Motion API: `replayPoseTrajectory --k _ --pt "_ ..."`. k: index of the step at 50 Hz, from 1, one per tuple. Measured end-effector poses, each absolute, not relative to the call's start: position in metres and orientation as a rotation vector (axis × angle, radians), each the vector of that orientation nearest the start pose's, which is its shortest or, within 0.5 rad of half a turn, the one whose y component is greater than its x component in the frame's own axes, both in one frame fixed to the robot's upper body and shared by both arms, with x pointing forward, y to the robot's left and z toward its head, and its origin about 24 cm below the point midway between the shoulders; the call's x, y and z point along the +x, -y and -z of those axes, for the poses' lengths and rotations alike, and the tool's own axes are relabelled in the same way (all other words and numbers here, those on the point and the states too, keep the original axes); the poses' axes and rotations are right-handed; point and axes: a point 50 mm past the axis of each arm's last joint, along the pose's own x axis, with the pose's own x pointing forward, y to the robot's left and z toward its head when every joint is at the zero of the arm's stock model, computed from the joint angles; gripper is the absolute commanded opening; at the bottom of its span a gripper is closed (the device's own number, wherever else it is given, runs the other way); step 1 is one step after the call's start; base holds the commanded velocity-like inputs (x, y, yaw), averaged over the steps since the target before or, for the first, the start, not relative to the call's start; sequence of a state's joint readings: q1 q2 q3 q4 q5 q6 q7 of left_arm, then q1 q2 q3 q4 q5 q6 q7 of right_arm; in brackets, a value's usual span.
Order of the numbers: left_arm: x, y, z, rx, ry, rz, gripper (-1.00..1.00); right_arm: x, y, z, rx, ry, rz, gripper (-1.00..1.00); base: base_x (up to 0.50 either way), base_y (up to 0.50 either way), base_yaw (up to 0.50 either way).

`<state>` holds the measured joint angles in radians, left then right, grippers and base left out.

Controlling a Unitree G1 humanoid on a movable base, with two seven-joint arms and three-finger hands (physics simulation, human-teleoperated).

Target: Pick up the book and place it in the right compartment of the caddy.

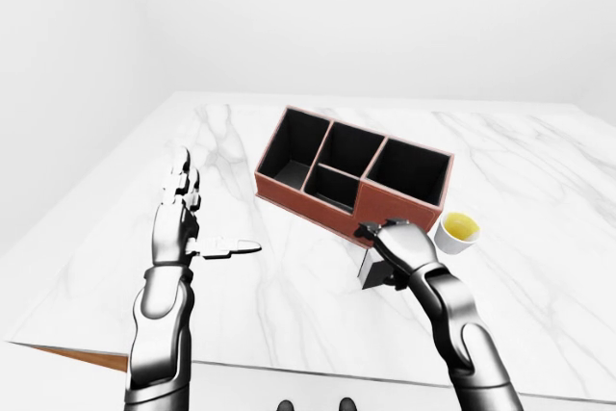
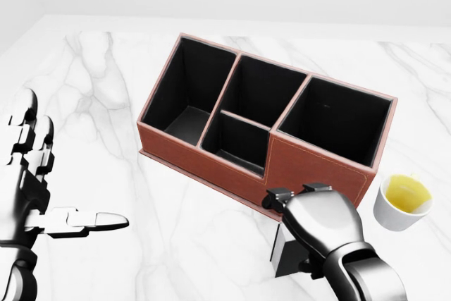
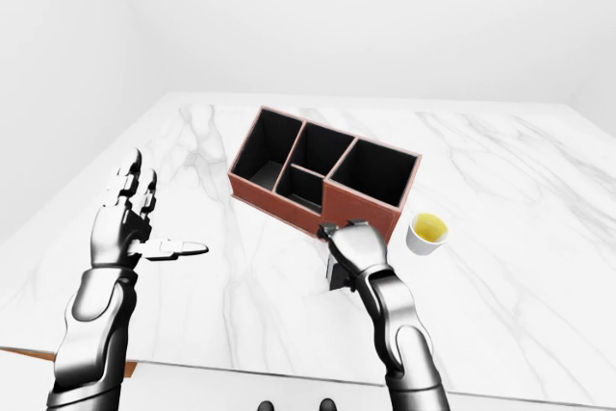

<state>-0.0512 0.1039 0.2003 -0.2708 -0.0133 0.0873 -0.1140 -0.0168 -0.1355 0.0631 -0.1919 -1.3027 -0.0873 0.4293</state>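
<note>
The book (image 2: 285, 253) (dark, likely stiff and light) is standing on the marble table (image 2: 176, 244) just below the caddy (image 2: 310, 167), the right hand (image 2: 320, 225) closing around its top edge; the left hand (image 1: 183, 214) is hanging open.

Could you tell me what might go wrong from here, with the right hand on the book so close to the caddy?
The book is mostly hidden under the right hand, so the grasp looks hard to judge; it could slip on lifting.
The hand sits just below the caddy wall in the head view; a steep lift may knock or push the caddy.
The cup of yellow liquid stands beside the right compartment; a wide swing might tip it.
</note>
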Motion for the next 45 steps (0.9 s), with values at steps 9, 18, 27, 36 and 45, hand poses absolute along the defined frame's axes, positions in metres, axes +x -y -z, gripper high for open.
replayPoseTrajectory --k 9,18,27,36,45 --pt "0.252 -0.203 -0.115 0.120 0.241 -0.064 1.00 0.253 0.144 -0.066 -1.482 -0.029 -0.350 0.27 0.00 0.00 0.00" --pt "0.251 -0.203 -0.115 0.123 0.243 -0.064 1.00 0.254 0.146 -0.063 -1.490 -0.042 -0.353 0.28 0.00 0.00 0.00" --pt "0.250 -0.203 -0.115 0.123 0.244 -0.065 1.00 0.254 0.147 -0.060 -1.497 -0.056 -0.357 0.27 0.00 0.00 0.00" --pt "0.250 -0.203 -0.115 0.125 0.243 -0.063 1.00 0.254 0.148 -0.055 -1.507 -0.071 -0.364 0.29 0.00 0.00 0.00" --pt "0.250 -0.203 -0.115 0.127 0.243 -0.063 1.00 0.254 0.149 -0.052 -1.514 -0.082 -0.370 0.29 0.00 0.00 0.00"
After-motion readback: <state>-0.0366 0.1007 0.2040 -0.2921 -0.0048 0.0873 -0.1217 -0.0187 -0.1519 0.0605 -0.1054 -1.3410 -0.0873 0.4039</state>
